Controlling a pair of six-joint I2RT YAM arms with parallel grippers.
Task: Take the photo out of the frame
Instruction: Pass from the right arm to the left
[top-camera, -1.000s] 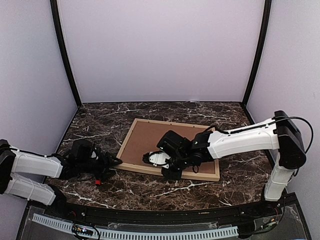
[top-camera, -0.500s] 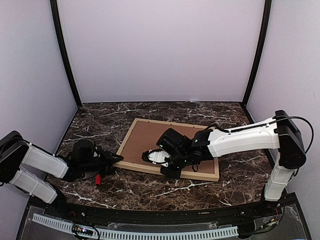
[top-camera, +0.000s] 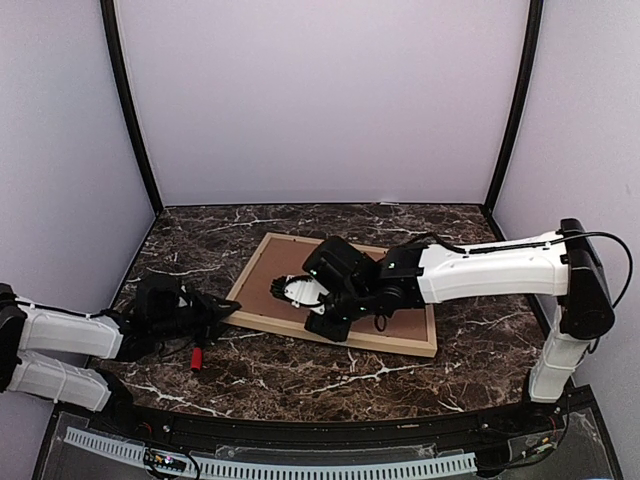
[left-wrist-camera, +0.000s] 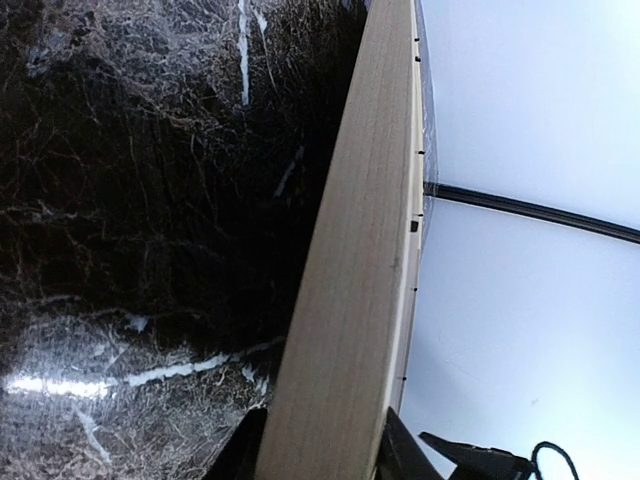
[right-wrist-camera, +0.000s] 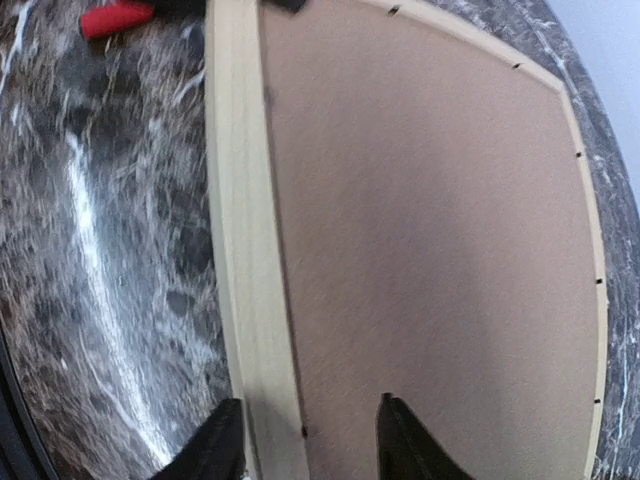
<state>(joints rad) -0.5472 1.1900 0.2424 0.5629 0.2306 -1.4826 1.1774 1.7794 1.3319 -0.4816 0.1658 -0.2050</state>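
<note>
A: What was the biggest thing there?

B: The table, dark marble. On it lay the frame, tilted and back up, with the brown board filling it. The photo itself did not show.

A: And the right gripper?

B: The right gripper hung over the frame's near side with its fingers wide apart. One was just outside the wooden rail and the other over the board, so the rail lay between them. Whether either touched could not be told.

A: The left gripper?

B: The left gripper was at the frame's near left corner, clamped on the rail with a finger on each side of the wood.

A: Anything smaller?

B: A red piece lay on the table by the left gripper, apart from the frame.
</note>
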